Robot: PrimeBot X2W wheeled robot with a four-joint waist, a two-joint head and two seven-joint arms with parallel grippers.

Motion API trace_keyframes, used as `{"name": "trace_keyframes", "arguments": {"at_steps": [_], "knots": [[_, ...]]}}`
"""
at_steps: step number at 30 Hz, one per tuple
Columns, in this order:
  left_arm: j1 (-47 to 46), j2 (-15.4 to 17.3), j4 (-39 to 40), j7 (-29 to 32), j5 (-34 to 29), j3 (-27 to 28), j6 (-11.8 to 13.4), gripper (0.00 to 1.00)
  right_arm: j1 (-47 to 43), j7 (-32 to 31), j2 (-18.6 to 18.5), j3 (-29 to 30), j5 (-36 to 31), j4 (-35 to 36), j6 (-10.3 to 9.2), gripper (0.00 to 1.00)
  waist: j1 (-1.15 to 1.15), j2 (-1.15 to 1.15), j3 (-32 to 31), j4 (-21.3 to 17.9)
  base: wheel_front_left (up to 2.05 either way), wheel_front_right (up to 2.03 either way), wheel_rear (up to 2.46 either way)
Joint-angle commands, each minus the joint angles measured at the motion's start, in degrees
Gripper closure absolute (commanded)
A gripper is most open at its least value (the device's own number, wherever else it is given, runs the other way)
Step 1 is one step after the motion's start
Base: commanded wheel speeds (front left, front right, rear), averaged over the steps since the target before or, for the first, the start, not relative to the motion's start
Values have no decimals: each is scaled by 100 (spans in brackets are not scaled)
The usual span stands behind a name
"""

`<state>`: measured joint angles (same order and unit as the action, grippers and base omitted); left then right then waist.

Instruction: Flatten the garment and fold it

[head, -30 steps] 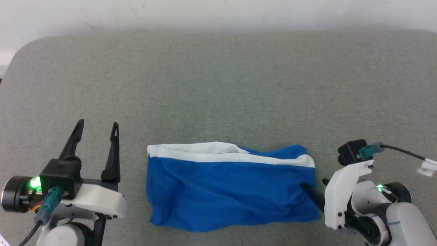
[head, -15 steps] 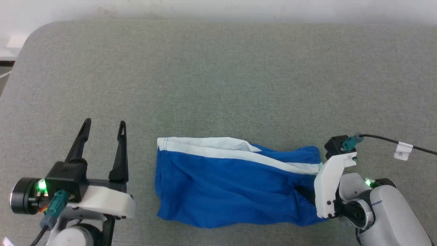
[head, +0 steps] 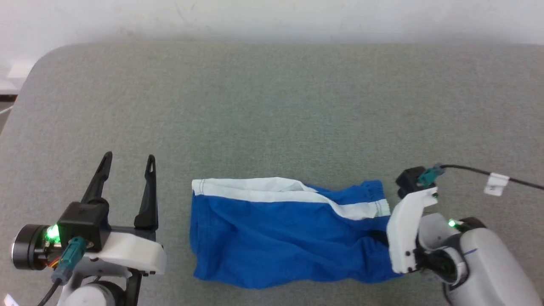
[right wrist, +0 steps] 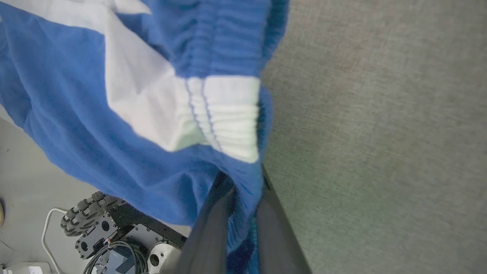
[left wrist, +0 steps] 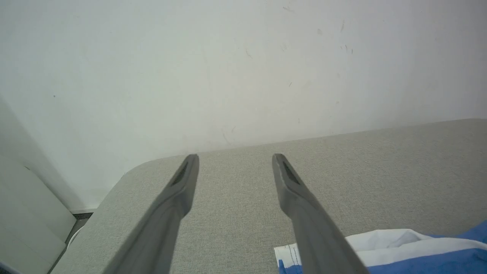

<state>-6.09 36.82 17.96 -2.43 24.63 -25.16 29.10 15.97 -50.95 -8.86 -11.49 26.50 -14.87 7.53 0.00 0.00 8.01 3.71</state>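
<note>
At the lower left of the head view, the left claw (head: 129, 157) hovered over the grey table (head: 272, 106), its two dark fingers (left wrist: 179, 190) spread wide with nothing between them. Its wrist view showed those fingers pointing toward a pale wall (left wrist: 228, 57). Near the table's front edge, at the middle and apart from that claw, the blue shorts (head: 272, 242) lay folded lengthwise. A white stripe (head: 255, 191) ran along their far side, and the gathered waistband (head: 374, 189) was at the right end. At the lower right, the right claw (right wrist: 243, 182) was pinched narrow on the waistband edge, with blue cloth caught between its fingers
</note>
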Motion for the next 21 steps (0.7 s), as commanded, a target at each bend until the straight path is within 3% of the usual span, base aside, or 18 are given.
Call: {"name": "trace_keyframes", "arguments": {"at_steps": [1,8,13,16,21], "knots": [[70,39,21,16,-14,-2,49,0,-22,-55,-114,51,55,76,-4,100,0,0,-75,-95,0,0,0],[157,86,90,89,-21,-24,102,0,-185,-346,-673,711,65,274,-4,100,0,0,-137,-252,0,0,0],[201,101,116,133,-23,-47,128,0,-330,-607,-796,1312,-9,284,-4,100,0,0,-159,-300,0,0,0],[234,107,126,139,-21,-45,156,0,-406,-978,-675,1669,-29,319,-4,100,0,0,-164,-333,0,0,0],[246,132,146,167,-32,-43,187,0,-393,-1833,89,2128,438,588,-4,100,0,0,-152,-350,0,0,0]]}}
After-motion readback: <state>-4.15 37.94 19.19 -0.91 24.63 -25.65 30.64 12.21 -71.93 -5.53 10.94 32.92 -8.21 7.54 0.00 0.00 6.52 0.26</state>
